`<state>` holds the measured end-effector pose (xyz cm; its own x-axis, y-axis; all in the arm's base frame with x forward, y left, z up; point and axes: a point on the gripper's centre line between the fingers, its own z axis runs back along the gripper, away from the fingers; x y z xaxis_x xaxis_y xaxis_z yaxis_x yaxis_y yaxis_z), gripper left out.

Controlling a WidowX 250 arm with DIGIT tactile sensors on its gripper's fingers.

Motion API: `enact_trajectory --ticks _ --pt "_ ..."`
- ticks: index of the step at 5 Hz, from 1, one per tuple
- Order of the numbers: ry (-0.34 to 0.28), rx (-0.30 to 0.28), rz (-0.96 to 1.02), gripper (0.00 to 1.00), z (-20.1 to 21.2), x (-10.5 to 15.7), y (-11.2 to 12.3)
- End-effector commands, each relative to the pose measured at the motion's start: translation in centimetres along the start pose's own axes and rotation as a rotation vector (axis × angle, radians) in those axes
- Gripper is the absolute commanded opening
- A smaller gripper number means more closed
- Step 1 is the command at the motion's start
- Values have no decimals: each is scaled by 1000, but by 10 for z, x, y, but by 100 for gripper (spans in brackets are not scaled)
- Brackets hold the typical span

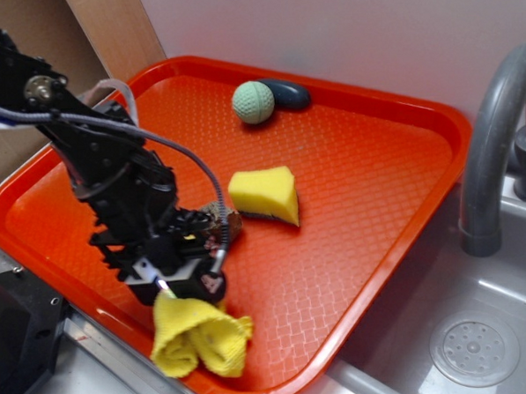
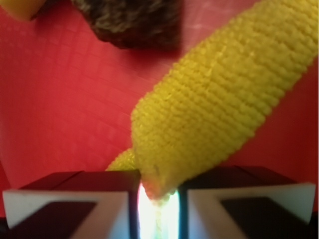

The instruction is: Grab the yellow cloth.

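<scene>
Pinching one yellow cloth (image 1: 200, 338): gripper (image 1: 173, 288).

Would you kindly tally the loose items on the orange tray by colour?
Yellow: 2, the yellow cloth and the sponge wedge
Green: 1, the ball
Dark blue: 1, the oval object
Brown: 1, the lump
Total: 5

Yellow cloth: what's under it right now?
The yellow cloth hangs from the shut tool over the orange tray near its front rim. Its lowest folds touch the tray.
</scene>
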<state>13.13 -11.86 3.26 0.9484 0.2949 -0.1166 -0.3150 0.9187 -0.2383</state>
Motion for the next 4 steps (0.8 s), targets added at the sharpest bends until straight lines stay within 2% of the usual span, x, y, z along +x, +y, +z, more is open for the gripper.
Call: enact_trajectory --ticks 1,2,3,4 --pt "-75 234 -247 0 114 34 37" --pt "-129 271 -268 0 160 54 69" --pt "-257 319 -230 0 189 66 86" --pt "-213 205 -320 0 187 88 88"
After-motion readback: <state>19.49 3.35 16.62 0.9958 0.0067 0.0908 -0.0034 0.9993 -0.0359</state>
